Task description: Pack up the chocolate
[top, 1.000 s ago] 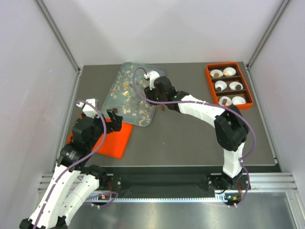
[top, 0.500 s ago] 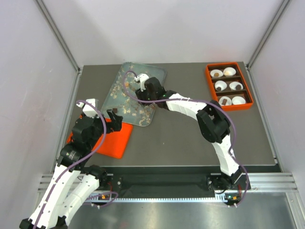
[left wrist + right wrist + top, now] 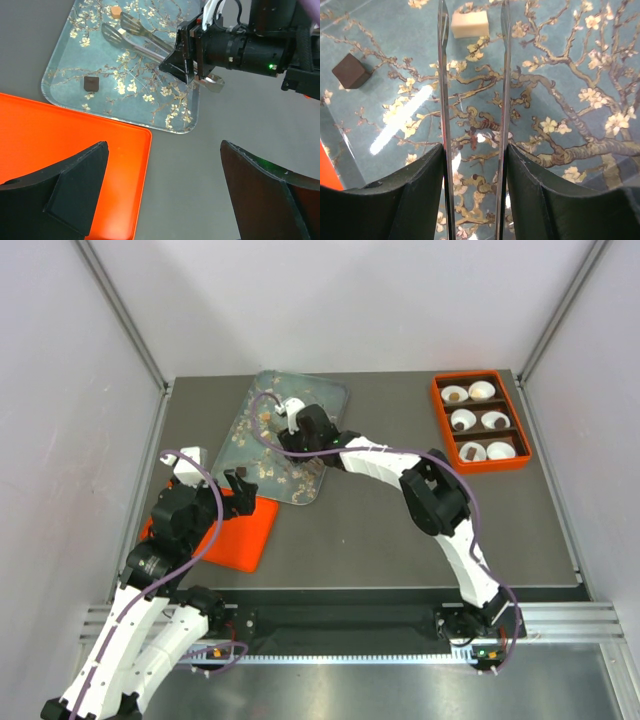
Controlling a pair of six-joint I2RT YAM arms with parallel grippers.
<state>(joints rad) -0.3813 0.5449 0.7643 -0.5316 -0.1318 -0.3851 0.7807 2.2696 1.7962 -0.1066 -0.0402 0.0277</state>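
Clamps the grey tongs [image 3: 441,100] between the fingers of the right claw [image 3: 474,165], over the blossom-patterned tray [image 3: 560,75], blades apart and a cream-coloured lump [image 3: 470,23] showing between them near their tips. Cannot tell whether the tips touch the tray. Shows one dark cube of chocolate [image 3: 351,71] lying flat on the tray, left of the blades and clear of them. Finds more chocolate across the worktop [image 3: 380,540], inside the white paper cups [image 3: 463,420] of the orange box [image 3: 466,375] at the far right corner. Holds the left claw [image 3: 163,145] spread wide and empty, above the corner of the orange lid [image 3: 50,135] at the near left.

Against a second ago: reaches further left over the tray with the right wrist, elbow drawn in toward the middle of the worktop. Matches the earlier pose on the left side. Leaves box, lid and tray where they lay.
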